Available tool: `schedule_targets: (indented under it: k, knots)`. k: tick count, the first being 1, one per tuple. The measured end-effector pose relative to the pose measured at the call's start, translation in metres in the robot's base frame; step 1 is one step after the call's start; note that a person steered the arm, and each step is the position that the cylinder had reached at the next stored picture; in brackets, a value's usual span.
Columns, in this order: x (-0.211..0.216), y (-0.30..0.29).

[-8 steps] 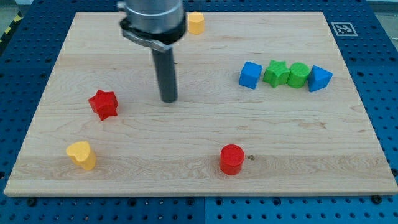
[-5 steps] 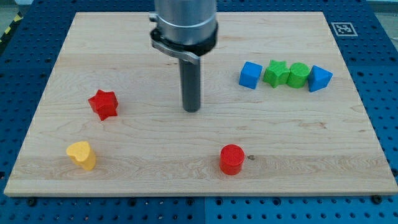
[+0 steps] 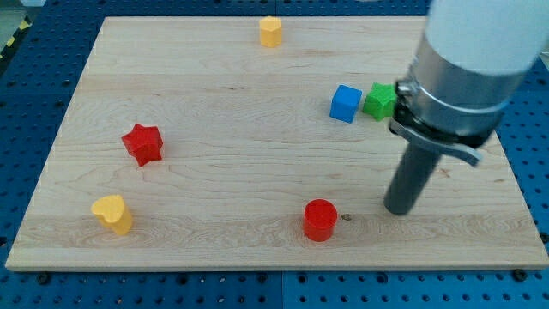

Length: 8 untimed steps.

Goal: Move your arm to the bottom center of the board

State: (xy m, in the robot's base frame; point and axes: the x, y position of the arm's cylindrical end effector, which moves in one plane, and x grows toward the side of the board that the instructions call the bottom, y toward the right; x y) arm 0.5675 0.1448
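Wooden board (image 3: 214, 172) (pale grain) carries red star (image 3: 142, 143), yellow heart (image 3: 112, 214), red cylinder (image 3: 320, 220), yellow block (image 3: 270, 31), blue cube (image 3: 345, 103), green star (image 3: 378, 100).

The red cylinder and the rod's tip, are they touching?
Apart. The camera view shows bare board between my tip and the red cylinder, which lies to its left.

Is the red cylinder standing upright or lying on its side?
Upright. The red cylinder shows its flat round face on top and rests on the board. My tip stands apart, to the view's right of it.
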Motion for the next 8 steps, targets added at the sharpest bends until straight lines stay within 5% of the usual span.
schedule_targets:
  k: [2, 8]
  knots:
    - [0.043, -0.003]
    - [0.049, -0.058]
